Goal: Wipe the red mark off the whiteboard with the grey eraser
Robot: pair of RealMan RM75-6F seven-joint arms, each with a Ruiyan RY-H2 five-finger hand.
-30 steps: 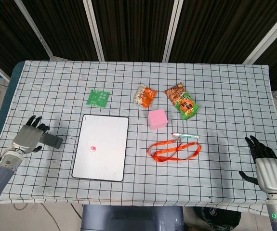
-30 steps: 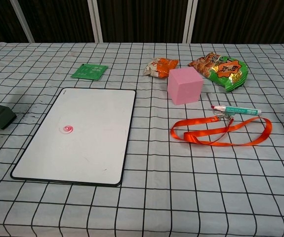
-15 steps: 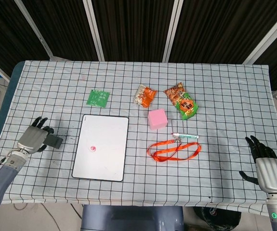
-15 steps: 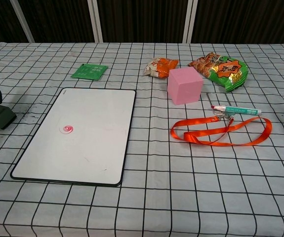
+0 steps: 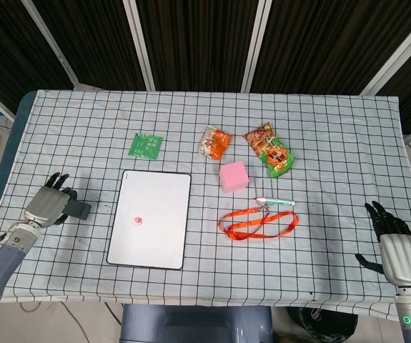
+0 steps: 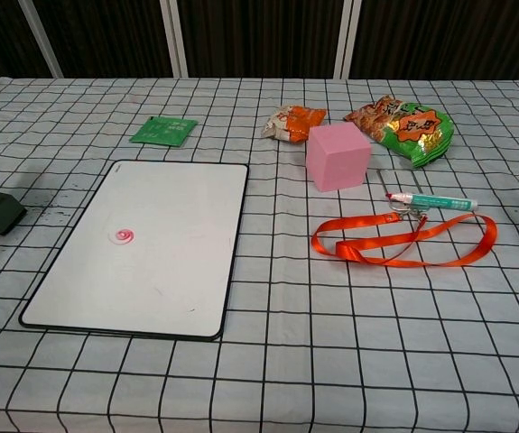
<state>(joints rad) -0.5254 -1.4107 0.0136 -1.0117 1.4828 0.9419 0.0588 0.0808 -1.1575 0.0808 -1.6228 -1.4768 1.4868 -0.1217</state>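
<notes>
- Right hand [image 5: 394, 243] hovers over the table's near right corner, fingers spread, holding nothing.
- Whiteboard [image 5: 150, 219] lies flat, its red mark [image 5: 138, 221] unwiped.
- Left hand [image 5: 46, 204] covers the grey eraser [image 5: 81, 210] just left of the board; whether it grips is unclear.

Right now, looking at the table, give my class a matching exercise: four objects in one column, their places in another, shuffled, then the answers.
Things:
1. grey eraser
2. red mark
3. pink cube
4. green packet

Places:
A. beyond the whiteboard's far edge
B. on the whiteboard
C. under the left hand, left of the board
D. right of the board, by the snack bags

Pairs: 1-C, 2-B, 3-D, 4-A
</notes>
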